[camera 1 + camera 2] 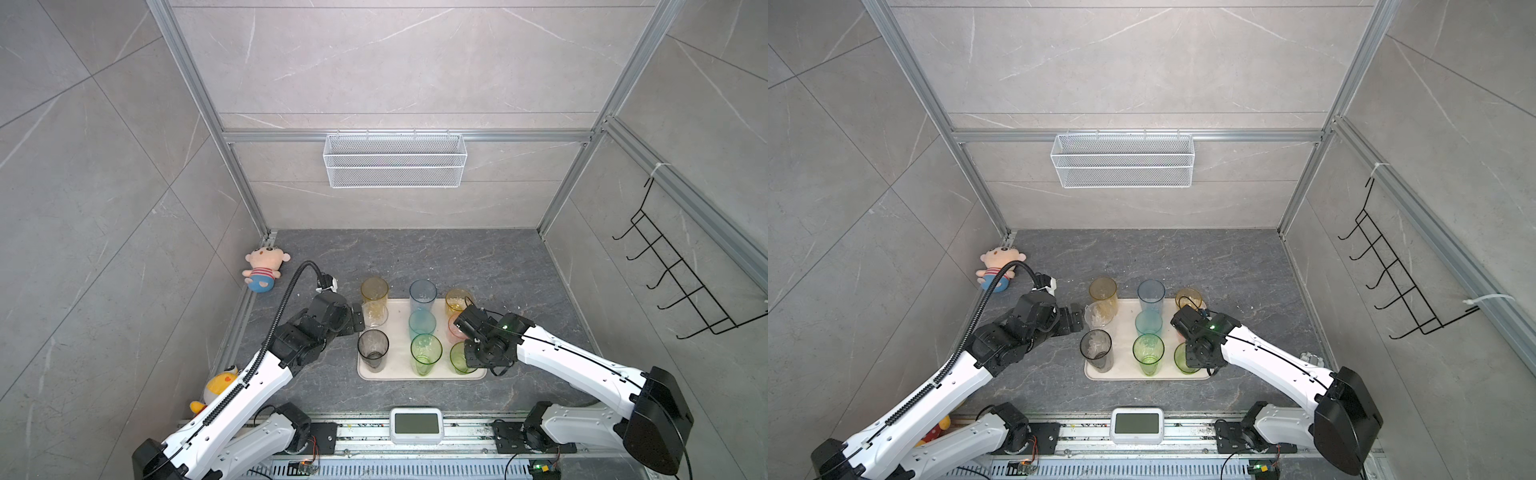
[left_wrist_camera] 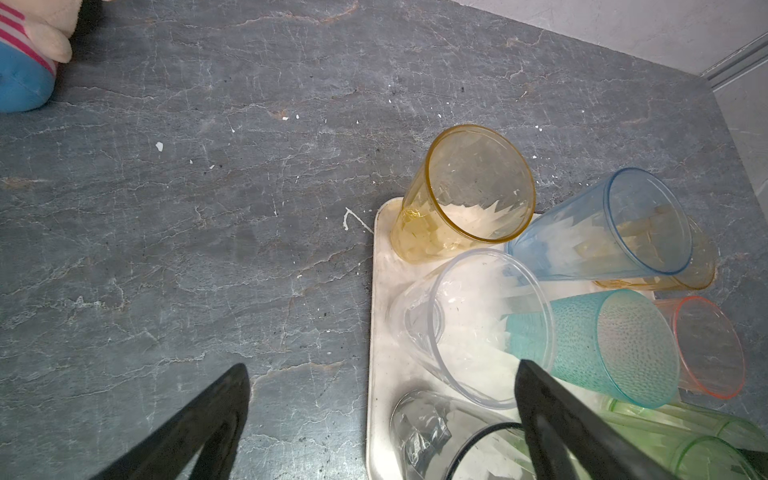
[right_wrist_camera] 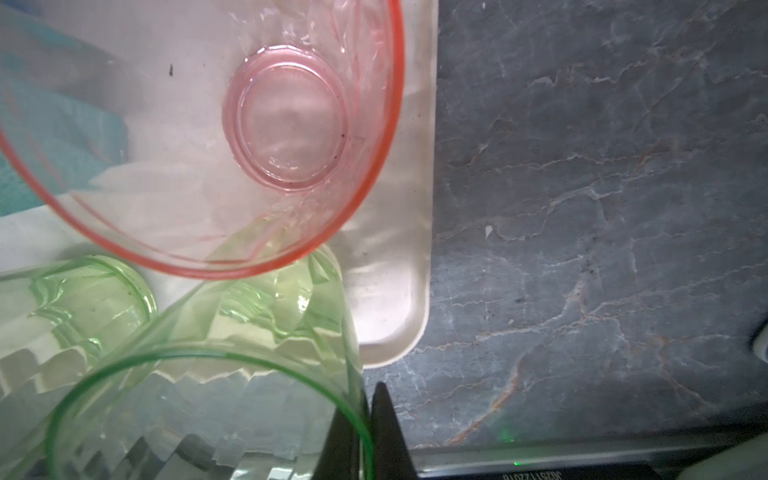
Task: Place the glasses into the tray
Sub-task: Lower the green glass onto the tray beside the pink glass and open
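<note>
Here, the right gripper [image 3: 365, 415] is clenched on the rim of a short green glass [image 3: 266, 316], 1 black finger inside the wall and 1 outside, at the near right corner of the tray [image 3: 390, 291]. The pinch on the lip, rather than around the body, looks forced by crowding: a pink glass [image 3: 286, 120] stands just beside it and a taller green glass [image 1: 426, 353] stands near on its other side. Whether the gripped glass's base rests on the tray cannot be told.

The left gripper [image 2: 381, 365] hangs released, its jaws spread wide and grasping nothing, at the tray's left edge just beside a clear glass [image 2: 469, 324].

All 9 glasses appear to stand upright on the tray in 3 rows of 3. In a top view, an amber glass [image 1: 374, 291], the clear glass and a smoky grey glass [image 1: 372, 351] line the left. A blue glass [image 1: 422, 295], a teal glass [image 1: 422, 324] and the taller green glass fill the middle. A yellow glass [image 1: 456, 300], the pink glass and the short green glass line the right. The task looks all but done, with only a release remaining.

The glasses are thin, translucent and tapered, several with faceted lower walls; the teal one is pebbled. The tray is smooth cream, low-rimmed and round-cornered, on a dark veined stone table [image 2: 208, 208].
</note>
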`<state>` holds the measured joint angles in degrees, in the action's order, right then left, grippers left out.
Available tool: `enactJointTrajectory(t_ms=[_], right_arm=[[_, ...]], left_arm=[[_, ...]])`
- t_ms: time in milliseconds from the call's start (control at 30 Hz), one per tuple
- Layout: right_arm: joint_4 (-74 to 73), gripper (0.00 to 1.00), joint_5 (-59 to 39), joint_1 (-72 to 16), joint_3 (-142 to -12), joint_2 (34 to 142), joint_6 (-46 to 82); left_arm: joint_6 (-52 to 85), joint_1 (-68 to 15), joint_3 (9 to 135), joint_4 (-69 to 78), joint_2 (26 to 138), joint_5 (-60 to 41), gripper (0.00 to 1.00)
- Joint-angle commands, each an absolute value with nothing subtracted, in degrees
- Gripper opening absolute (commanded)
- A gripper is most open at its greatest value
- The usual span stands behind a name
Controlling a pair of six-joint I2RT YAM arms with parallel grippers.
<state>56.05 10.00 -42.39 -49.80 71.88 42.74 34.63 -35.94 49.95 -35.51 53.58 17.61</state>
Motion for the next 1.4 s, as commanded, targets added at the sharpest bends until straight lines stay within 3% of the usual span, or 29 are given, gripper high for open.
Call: enactJointTrajectory(t_ms=[0,133,567,1367], right_arm=[[57.72,0.02,10.55,-41.84,-48.79,72.37,41.88],[58.40,0.06,10.20,-41.53,-49.53,72.95,41.41],[60.11,0.33,8.89,-41.40,-52.81,72.88,40.63],[63.45,0.44,15.90,-41.40,-66.47,68.66,34.89]], left_arm=[[35.52,-35.68,51.06,-34.33,53.56,17.49,1.00],[35.57,-35.66,50.77,-34.49,53.27,17.37,1.00],[35.64,-35.68,51.05,-34.58,53.00,17.31,1.00],[31.44,-35.60,57.63,-32.58,56.89,19.73,1.00]])
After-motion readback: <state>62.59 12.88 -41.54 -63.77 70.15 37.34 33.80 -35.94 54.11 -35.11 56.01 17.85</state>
